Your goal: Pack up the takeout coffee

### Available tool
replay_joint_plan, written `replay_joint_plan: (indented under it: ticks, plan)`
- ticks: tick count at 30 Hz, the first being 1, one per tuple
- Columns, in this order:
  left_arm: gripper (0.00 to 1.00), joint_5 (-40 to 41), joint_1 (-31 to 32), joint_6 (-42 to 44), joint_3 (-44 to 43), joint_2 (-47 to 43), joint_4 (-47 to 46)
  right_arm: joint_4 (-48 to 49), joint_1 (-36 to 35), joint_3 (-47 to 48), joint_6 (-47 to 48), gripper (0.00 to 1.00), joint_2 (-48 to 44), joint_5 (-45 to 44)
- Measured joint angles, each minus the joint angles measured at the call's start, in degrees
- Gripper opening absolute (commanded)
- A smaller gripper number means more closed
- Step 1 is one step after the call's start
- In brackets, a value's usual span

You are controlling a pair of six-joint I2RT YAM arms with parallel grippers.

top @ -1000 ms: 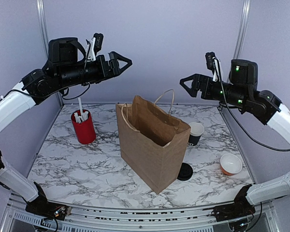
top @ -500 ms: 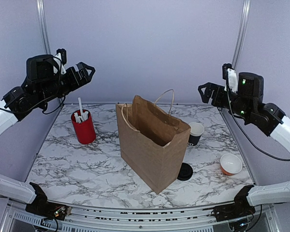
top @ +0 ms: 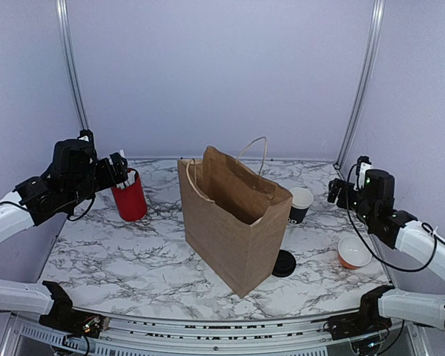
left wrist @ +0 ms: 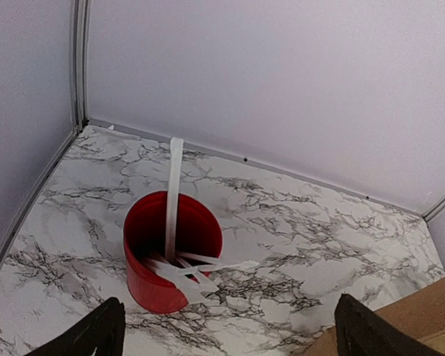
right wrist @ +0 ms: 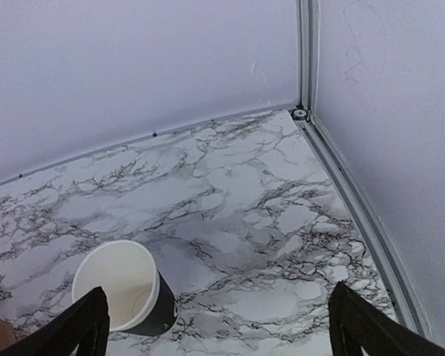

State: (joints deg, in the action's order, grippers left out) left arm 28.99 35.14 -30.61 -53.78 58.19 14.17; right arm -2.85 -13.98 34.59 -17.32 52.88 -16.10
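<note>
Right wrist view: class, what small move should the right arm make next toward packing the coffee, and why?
Probably shift the right end effector sideways toward the black cup, centring the cup between the open jaws. The cup stands upright and lidless beside the paper bag. In this view it sits off to one side, near one jaw rather than between them, so closing now would likely miss it.

1 bag (top: 233, 222), 1 holder (top: 130, 200), 1 blk cup (top: 300, 208), 1 orange bowl (top: 354, 252), 1 lid (top: 284, 263)
</note>
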Motion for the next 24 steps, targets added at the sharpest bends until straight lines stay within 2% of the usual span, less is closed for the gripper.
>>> replay_joint_plan:
  ticks: [7, 12, 16, 19, 24]
  plan:
    - [0.99, 4.83, 0.0, 0.22, 9.92, -2.69, -3.72, 17.88, 0.26, -16.61, 5.86, 0.99, -0.46, -8.17]
    - [0.99, 7.82, 0.0, 1.46, 19.45, -4.83, -10.12, 34.84, 2.19, -26.95, 9.05, 1.0, 0.68, -12.9]
    - [0.99, 9.73, 0.0, 1.92, 23.04, -4.66, -12.7, 47.34, 7.48, -29.51, 10.12, 1.0, 6.84, -12.76]
    - [0.99, 12.0, 0.0, 2.32, 23.93, -4.11, -15.41, 58.66, 8.74, -30.21, 12.07, 1.0, 15.3, -12.72]
    - [0.99, 15.45, -0.35, 3.23, 28.17, -3.82, -21.9, 67.78, 9.01, -29.05, 15.1, 1.0, 23.89, -10.08]
